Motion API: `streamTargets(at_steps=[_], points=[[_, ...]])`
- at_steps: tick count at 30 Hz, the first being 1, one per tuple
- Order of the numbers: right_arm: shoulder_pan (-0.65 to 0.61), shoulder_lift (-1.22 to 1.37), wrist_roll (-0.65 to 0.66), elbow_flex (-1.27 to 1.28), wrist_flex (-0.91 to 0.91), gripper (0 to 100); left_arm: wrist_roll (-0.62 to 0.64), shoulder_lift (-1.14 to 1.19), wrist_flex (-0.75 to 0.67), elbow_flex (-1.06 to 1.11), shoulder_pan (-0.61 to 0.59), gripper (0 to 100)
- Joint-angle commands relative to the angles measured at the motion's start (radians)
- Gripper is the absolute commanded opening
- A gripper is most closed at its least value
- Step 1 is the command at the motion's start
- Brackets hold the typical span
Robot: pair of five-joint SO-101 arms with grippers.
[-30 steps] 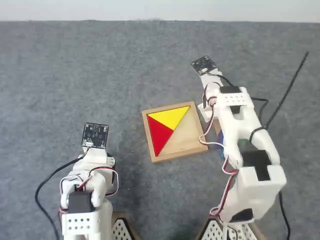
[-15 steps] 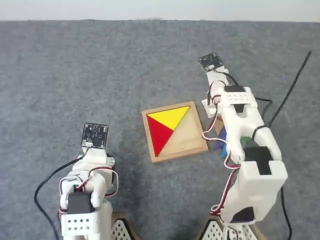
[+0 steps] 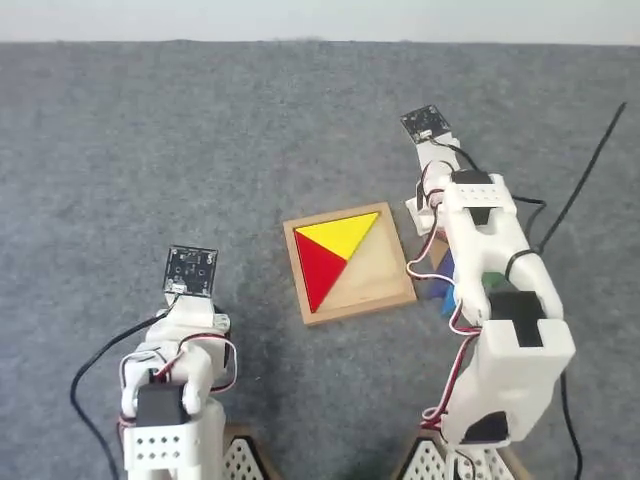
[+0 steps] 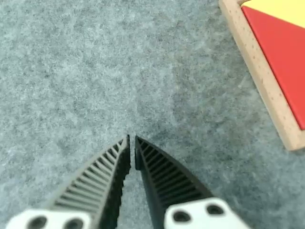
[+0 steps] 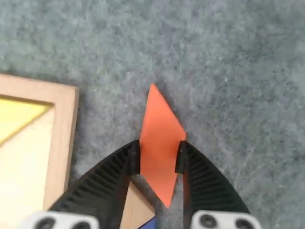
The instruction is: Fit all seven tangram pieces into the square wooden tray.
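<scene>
Your left arm (image 3: 172, 362) sits folded back close over its base at the near edge of the table, with the wrist tipped forward and down. Your left gripper (image 4: 132, 139) hangs low over the surface, its two ribbed jaws drawn together so that only a sliver of gap shows at the tips. Your right arm (image 3: 490, 270) is stretched well forward from its base, the forearm running away from you and the wrist bent down at the far end. Your right gripper (image 5: 158, 145) points down at the table, jaws a little apart and pressed against the two sides of the orange piece (image 5: 159, 126).
</scene>
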Motion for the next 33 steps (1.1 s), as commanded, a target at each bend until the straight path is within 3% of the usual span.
streamTargets(at_steps=[1,8,15,33], points=[[0.012,-0.071,-0.025,-0.028,0.022,14.0,-0.002,-0.017,0.003,-0.010,0.005,2],[-0.031,-0.159,-0.064,0.015,0.024,15.0,-0.002,-0.017,0.003,-0.010,0.005,2],[-0.073,-0.160,-0.068,0.032,0.022,29.8,-0.002,-0.017,0.003,-0.010,0.005,2],[-0.024,0.016,-0.094,-0.029,0.002,30.3,-0.002,-0.017,0.003,-0.010,0.005,2]])
